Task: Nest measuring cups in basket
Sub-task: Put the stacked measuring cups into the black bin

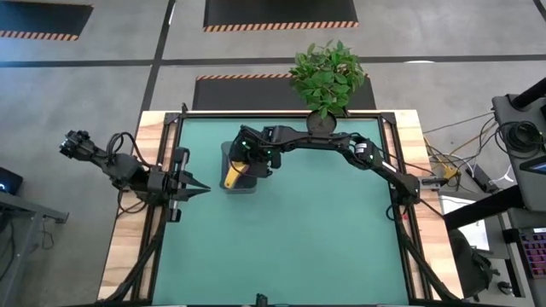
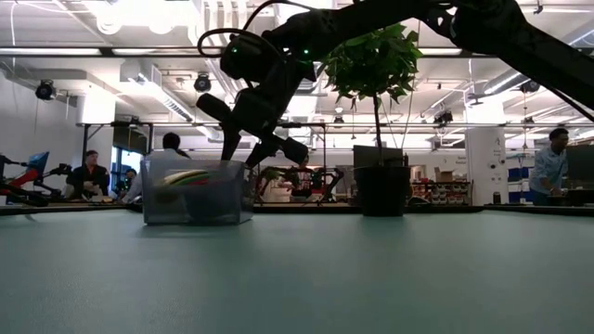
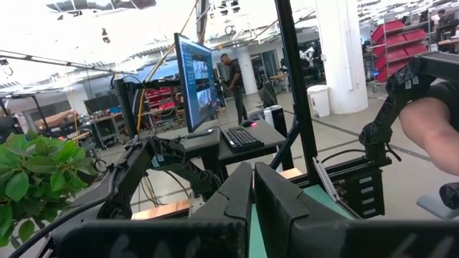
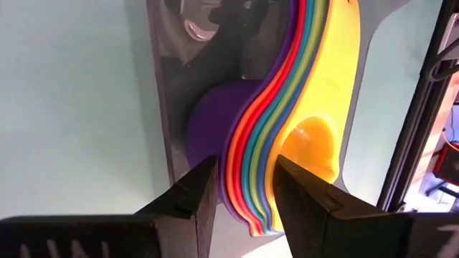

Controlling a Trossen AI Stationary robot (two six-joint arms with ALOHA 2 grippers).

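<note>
My right gripper (image 4: 244, 197) hangs right over the basket (image 1: 241, 168), its fingers parted and standing to either side of the cups' (image 4: 287, 107) stacked handles without, as far as I can tell, pinching them. The right wrist view looks down past those fingers at a fan of handles, purple, red, orange, green, cyan, blue and yellow, layered one on another, with a purple bowl on one side and an orange-yellow bowl on the other. All of it lies inside the grey basket; I see no cup out on the mat (image 1: 281, 239).

From table height the basket (image 2: 197, 192) stands on the mat with coloured edges showing through its wall, the gripper (image 2: 255, 144) just above its rim.

I judge the nesting to be at its last step: the stack is in and I am either letting go or giving it a final nudge. The next move should be a straight lift clear of the rim, so the fingers don't snag a handle and tip the stack.

The left gripper (image 1: 198, 191) waits at the mat's left edge, fingers closed on nothing. The plant (image 1: 327, 81) stands at the far edge.
</note>
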